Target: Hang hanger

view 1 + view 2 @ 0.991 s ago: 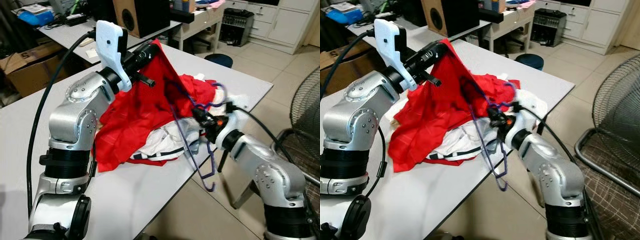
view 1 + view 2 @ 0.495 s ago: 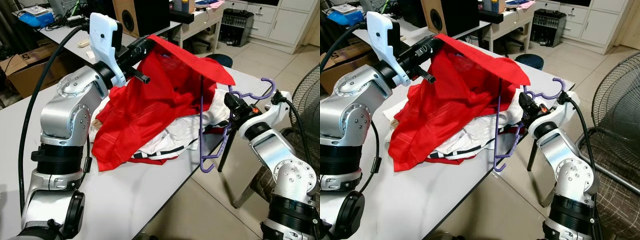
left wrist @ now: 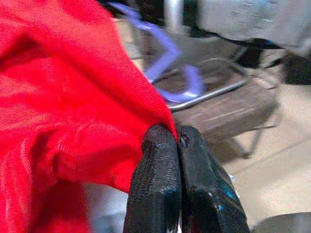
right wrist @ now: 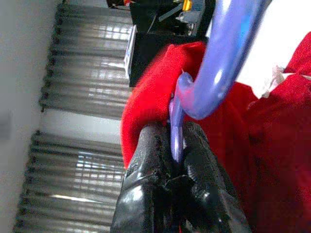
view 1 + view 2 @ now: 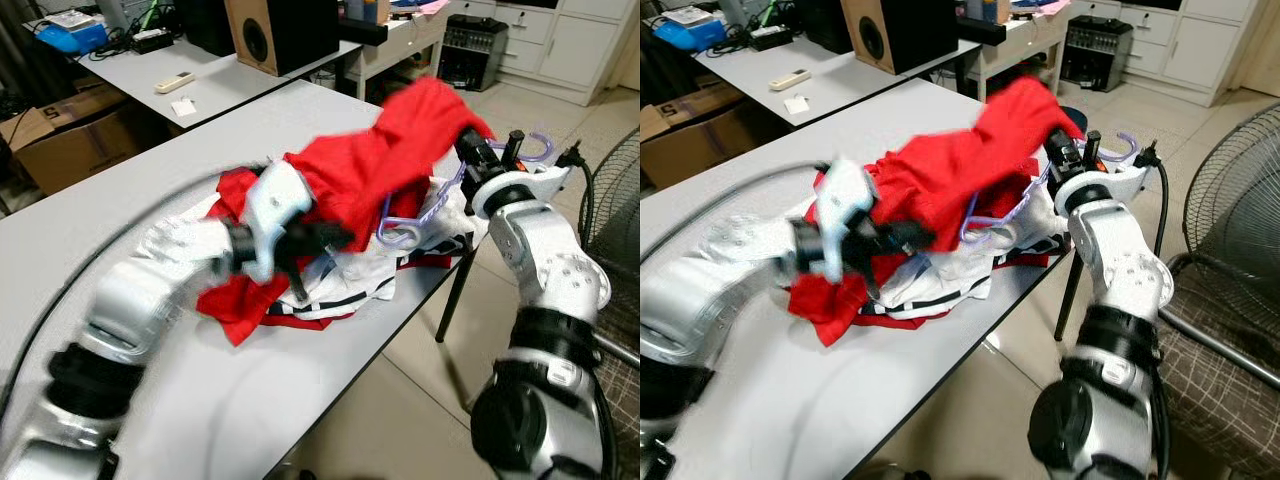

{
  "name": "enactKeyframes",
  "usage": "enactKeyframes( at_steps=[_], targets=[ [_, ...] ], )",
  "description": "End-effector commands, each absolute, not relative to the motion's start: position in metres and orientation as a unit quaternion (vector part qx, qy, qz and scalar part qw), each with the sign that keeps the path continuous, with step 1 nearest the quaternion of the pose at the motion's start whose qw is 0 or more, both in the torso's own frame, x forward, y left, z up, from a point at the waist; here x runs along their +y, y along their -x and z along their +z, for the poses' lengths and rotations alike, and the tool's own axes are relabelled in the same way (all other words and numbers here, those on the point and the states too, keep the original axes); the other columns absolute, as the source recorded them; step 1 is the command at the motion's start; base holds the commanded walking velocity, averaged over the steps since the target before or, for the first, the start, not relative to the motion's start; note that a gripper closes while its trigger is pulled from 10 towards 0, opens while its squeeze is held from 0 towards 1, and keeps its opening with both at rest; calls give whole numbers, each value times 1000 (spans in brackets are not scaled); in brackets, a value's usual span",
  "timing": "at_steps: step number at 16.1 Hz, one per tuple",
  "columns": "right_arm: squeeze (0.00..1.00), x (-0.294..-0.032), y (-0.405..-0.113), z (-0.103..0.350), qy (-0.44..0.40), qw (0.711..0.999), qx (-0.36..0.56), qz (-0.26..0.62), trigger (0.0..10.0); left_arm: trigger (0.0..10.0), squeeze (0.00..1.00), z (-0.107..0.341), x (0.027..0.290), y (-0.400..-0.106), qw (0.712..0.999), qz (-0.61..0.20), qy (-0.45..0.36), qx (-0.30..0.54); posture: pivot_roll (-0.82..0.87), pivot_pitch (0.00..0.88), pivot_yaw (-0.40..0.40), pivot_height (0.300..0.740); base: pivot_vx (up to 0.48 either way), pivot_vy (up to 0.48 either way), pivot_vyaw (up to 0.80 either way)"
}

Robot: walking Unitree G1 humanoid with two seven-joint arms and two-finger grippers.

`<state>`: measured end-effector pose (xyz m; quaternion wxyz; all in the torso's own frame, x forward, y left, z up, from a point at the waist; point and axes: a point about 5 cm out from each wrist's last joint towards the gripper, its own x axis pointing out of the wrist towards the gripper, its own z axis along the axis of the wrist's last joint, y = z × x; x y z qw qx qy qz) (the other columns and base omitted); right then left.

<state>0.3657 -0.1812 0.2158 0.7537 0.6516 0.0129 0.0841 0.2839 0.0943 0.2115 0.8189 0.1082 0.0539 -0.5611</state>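
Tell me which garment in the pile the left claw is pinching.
The red shirt: the left claw is shut on its edge. The white garment with dark stripes lies beneath it on the table, ungripped.

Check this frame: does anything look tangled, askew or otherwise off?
Yes. The red shirt is bunched over the purple hanger, not spread on it. The right gripper pinches hanger wire. The left gripper clamps a shirt edge.

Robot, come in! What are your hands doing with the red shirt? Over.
Left gripper shut on red shirt. Right gripper shut on purple hanger, shirt draped over it. White clothes piled underneath on table.
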Motion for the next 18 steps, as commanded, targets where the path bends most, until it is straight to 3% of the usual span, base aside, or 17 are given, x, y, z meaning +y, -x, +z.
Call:
enactKeyframes(
  at_steps=[1, 5, 10, 12, 15, 18],
  targets=[
    [0, -187, -372, 229, -669, 739, -17, 81, 10000, 0, 0, 217, 86, -274, 798, -594, -91, 48, -26, 4, 94, 740, 0, 0, 0],
    [0, -183, -384, 226, -666, 743, -12, 66, 10000, 0, 0, 226, 71, -252, 746, -664, -31, 36, -17, 5, 86, 740, 0, 0, 0],
    [0, -169, -391, 215, -599, 798, 14, 62, 10000, 0, 0, 260, 49, -249, 711, -698, 80, -24, -3, 0, 81, 740, 0, 0, 0],
    [0, -166, -390, 210, -584, 809, 21, 65, 10000, 0, 0, 264, 51, -256, 721, -689, 72, -30, 1, 0, 82, 740, 0, 0, 0],
    [0, -172, -386, 206, -576, 815, 16, 63, 10000, 0, 0, 257, 63, -284, 786, -618, 24, -12, 1, 2, 84, 740, 0, 0, 0],
    [0, -174, -384, 204, -576, 815, 15, 57, 10000, 0, 0, 268, 66, -297, 814, -579, 22, -51, 1, 1, 89, 740, 0, 0, 0]
  ],
)
